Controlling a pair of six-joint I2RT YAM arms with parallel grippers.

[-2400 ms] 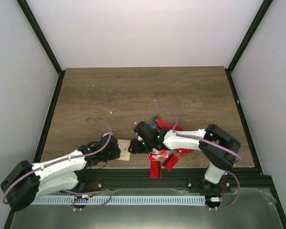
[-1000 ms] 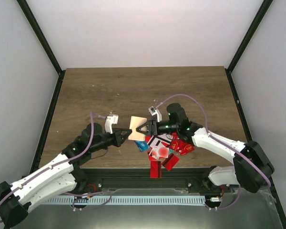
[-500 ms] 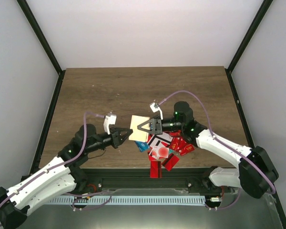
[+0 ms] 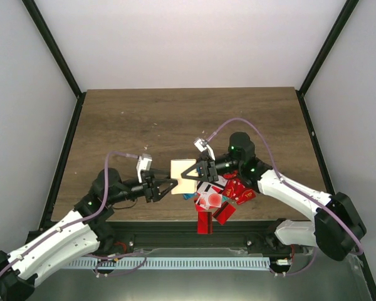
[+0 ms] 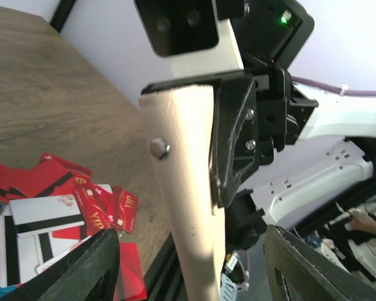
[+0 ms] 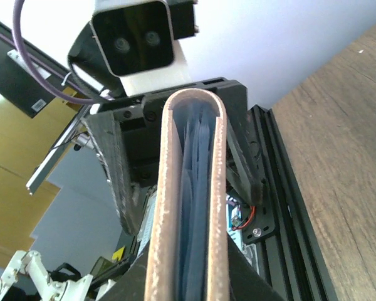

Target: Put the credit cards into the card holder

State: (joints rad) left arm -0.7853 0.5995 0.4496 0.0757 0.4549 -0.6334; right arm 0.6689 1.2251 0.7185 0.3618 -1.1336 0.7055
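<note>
The right end effector (image 4: pixel 199 171) is clenched on the card holder (image 4: pixel 183 177) and holds it on edge above the tabletop (image 4: pixel 175 119), just left of the heap of credit cards (image 4: pixel 220 195). This probably keeps its open mouth reachable. The left end effector (image 4: pixel 168 188) is spread wide just beside the holder's snap side and grasps nothing. Its bluish inside is hard to read, so I cannot tell whether any card is in it.

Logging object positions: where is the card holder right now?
Top view, front centre: the card holder is clamped in the right gripper, between the open left gripper and the credit cards.
</note>
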